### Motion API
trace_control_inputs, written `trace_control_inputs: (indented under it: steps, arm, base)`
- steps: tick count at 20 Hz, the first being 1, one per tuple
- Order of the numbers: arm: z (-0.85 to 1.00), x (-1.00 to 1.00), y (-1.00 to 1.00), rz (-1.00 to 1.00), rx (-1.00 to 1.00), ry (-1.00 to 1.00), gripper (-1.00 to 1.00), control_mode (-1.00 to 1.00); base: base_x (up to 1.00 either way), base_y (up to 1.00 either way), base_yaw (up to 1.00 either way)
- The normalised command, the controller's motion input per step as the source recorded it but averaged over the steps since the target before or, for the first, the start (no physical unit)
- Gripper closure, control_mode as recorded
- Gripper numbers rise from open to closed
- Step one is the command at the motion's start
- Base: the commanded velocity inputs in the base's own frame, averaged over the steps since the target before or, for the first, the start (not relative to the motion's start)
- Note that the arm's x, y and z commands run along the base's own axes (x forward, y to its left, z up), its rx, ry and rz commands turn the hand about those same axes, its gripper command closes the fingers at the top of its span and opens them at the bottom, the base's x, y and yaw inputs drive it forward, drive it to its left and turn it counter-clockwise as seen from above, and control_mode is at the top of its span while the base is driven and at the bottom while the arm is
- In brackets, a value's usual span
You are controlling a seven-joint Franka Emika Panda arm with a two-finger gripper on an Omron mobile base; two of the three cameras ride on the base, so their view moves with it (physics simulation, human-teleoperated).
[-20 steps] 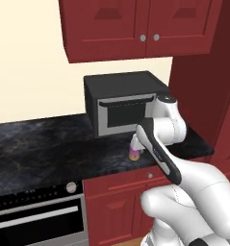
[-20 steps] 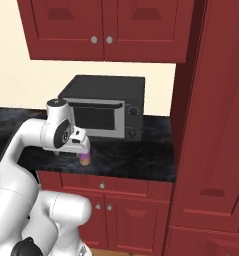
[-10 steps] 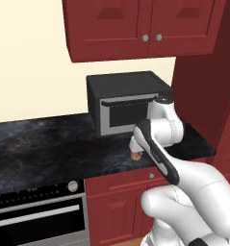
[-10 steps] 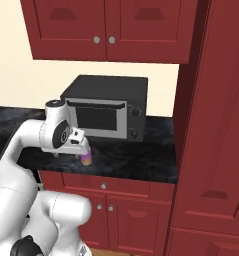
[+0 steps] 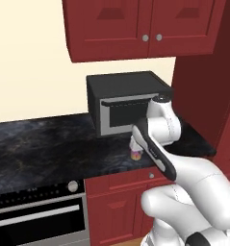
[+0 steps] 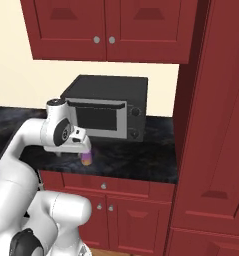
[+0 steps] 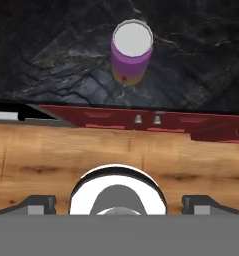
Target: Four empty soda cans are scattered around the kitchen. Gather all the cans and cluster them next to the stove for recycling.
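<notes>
Hand (image 7: 119,202) points straight down over the floor in front of the bench (image 5: 39,144), fingers spread wide: the two dark tips (image 7: 38,202) sit far apart at the bottom corners of the hand view with nothing between them. Not gripping anything.

Directly under the hand in the hand view: wood plank floor (image 7: 51,150), then the dark red cabinet fronts (image 7: 141,125) with two small knobs, then the black marbled bench top.

Soda can (image 7: 131,52) stands upright on the bench just beyond the hand's centreline, a little in from the bench edge. Purple body, silver top, orange band at the base. Clear of both finger tips, no contact.

Left base view puts the can (image 5: 136,153) just below the wrist, partly hidden by the hand. Right base view shows it (image 6: 86,158) beneath the hand (image 6: 84,145), close under it; whether there's a gap between them I can't tell from that angle.

Behind the can, further back on the bench: black microwave (image 6: 105,107), door shut, handle across the top of the door, two knobs on its right side. Can stands in front of its door, near but apart.

Above and beyond: red wall cabinets (image 6: 103,27) with two round knobs.

Off to the hand's left and lower: black oven (image 5: 37,216) front with one round knob.
</notes>
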Motion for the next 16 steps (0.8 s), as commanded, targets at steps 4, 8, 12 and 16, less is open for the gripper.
trace_control_inputs:
  steps: [4,8,12,16]
  arm:
    - [0.12,0.1,-0.29,0.0,0.0,-0.01,-1.0,-1.0]
    - [0.11,0.16,-0.21,0.0,0.0,0.0,-1.0,-1.0]
    - [0.04,0.24,-0.08,0.0,0.0,0.0,-1.0,-1.0]
    - [0.0,0.31,0.0,0.0,0.0,-0.02,-1.0,-1.0]
  base:
    - [0.0,0.0,0.0]
    - [0.0,0.0,0.0]
    - [0.0,0.0,0.0]
    - [0.0,0.0,0.0]
